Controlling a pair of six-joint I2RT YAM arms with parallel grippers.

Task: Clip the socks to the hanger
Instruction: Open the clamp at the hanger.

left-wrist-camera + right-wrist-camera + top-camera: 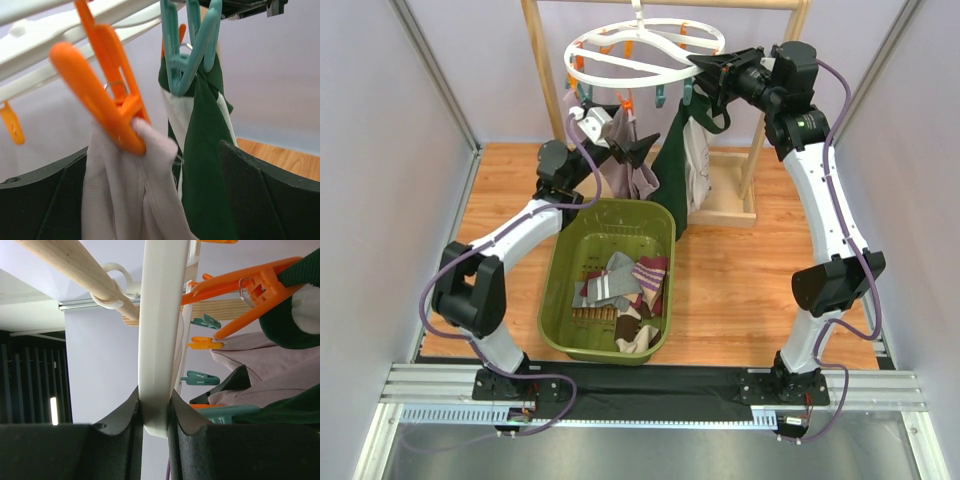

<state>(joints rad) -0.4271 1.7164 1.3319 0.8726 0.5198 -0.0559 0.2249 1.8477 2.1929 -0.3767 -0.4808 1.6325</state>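
The socks (620, 290) lying in the green basket (558, 275) on the worktop are judged light, limp and prone to folding. Each would best be pinched at the cuff, so that a flat edge is offered to a clip. The hanger (157, 340) is hooked over the wooden rail (75, 270) and would likely swing if not steadied. Its white ring is clamped between the jaws of the right gripper (156, 412), whose arm is reached high and turned inward. The left gripper (155, 200) is raised under the ring with its jaws wide apart, either side of a lilac-grey sock (120, 195) pinned by an orange clip (107, 107) — nothing is held. Beside it a dark green sock (205, 165) is hung from a teal clip (190, 55).
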